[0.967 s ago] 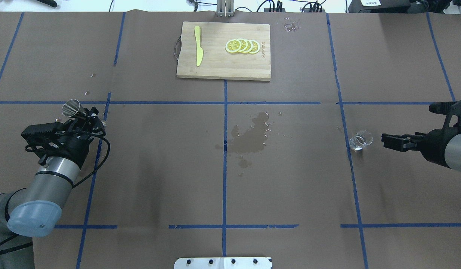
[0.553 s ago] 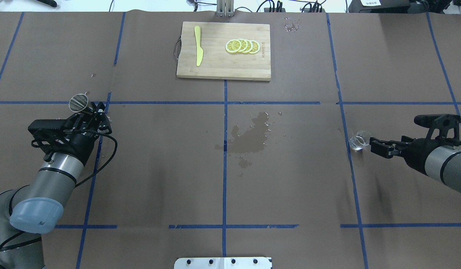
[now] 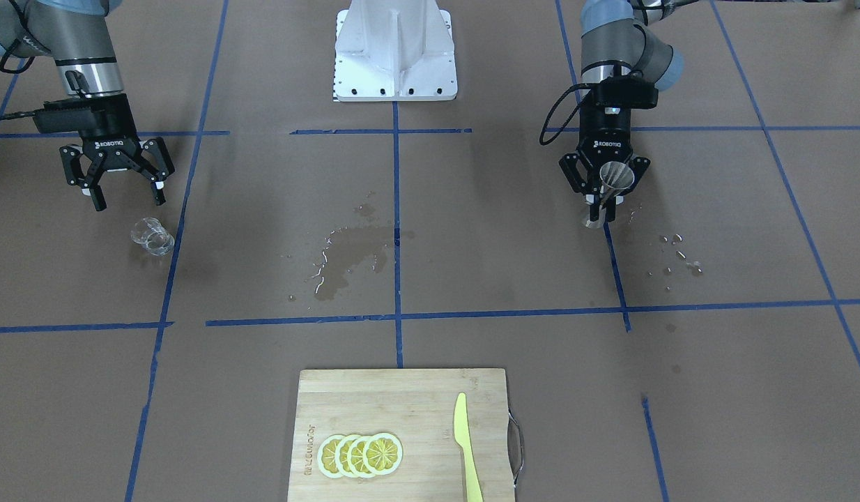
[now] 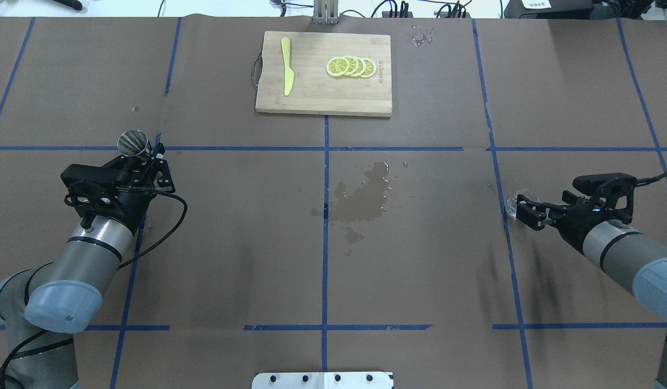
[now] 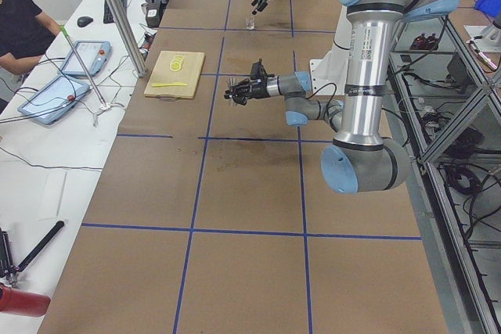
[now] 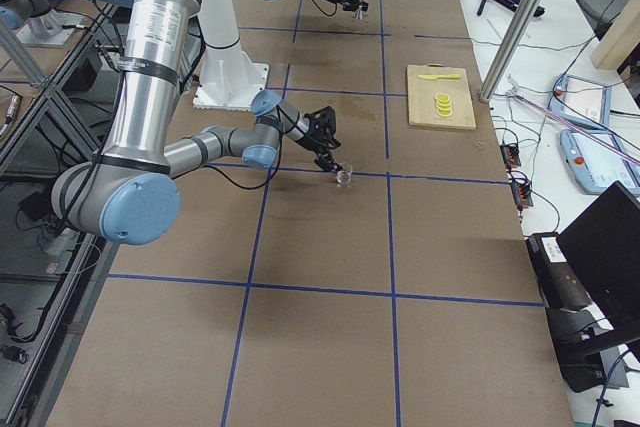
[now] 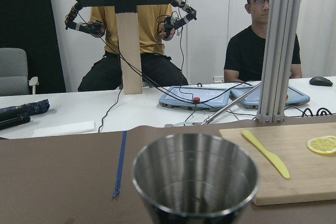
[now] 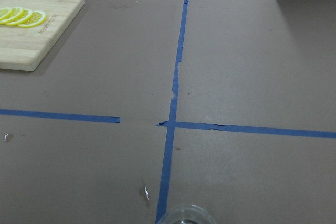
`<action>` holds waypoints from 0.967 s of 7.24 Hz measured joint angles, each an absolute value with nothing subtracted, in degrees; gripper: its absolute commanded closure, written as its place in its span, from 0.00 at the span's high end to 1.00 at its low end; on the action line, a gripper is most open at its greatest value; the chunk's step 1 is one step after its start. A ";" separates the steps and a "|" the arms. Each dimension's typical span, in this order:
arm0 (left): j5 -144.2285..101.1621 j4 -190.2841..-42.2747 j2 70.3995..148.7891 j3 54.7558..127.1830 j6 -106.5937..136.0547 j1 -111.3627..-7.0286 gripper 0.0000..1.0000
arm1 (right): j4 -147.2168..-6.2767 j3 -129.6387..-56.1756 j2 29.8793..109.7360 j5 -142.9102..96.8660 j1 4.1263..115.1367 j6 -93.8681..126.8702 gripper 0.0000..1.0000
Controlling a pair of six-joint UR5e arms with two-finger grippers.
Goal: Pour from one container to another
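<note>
Biggest thing first: the bench [image 4: 420, 270] has a wet patch [image 4: 366, 197] in the middle and drops [image 3: 681, 254] over by the left arm. So I'd guess pours on this setup tend to miss, and soggy paper is a lousy spot to park a glass.

The left pincer [image 3: 603, 206] is clamped on the metal cup [image 3: 615, 178], which is roughly upright over the bench's left side. The cup is tapered and smooth, so it could slide in the grip once it's tipped. Its mouth is also about as wide as the target, so a quick tilt would likely overshoot.

The right pincer [image 3: 128, 202] is spread wide with nothing in it, just beside the little clear glass [image 3: 152, 236]. The glass sits on the bench well apart from the cup. If one finger lands first, it'll shove or topple it.
</note>
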State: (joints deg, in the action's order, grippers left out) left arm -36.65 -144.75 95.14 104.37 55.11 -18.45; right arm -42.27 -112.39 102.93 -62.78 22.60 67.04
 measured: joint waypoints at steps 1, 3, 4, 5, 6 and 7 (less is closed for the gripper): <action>-36.74 -144.74 95.65 104.32 54.16 -18.41 0.00 | -41.60 -109.75 101.35 -58.54 20.85 67.20 1.00; -36.74 -144.68 96.37 103.62 53.54 -18.38 0.00 | -36.72 -103.55 98.69 -53.89 18.79 67.05 0.99; -36.74 -144.67 96.53 103.35 53.47 -18.37 0.00 | -34.40 -101.10 97.65 -52.63 18.45 66.95 0.99; -36.74 -144.67 96.62 103.22 53.45 -18.37 0.00 | -33.26 -99.93 97.21 -51.48 18.34 66.91 0.99; -36.74 -144.67 96.65 103.15 53.44 -18.38 0.00 | -32.79 -99.21 97.06 -50.66 18.32 66.91 0.99; -36.74 -144.67 96.67 103.12 53.44 -18.39 0.00 | -32.61 -98.36 96.99 -50.30 18.29 66.96 0.99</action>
State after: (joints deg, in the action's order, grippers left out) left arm -36.74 -144.67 96.67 103.12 53.44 -18.39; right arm -32.61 -98.36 96.99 -50.30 18.29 66.96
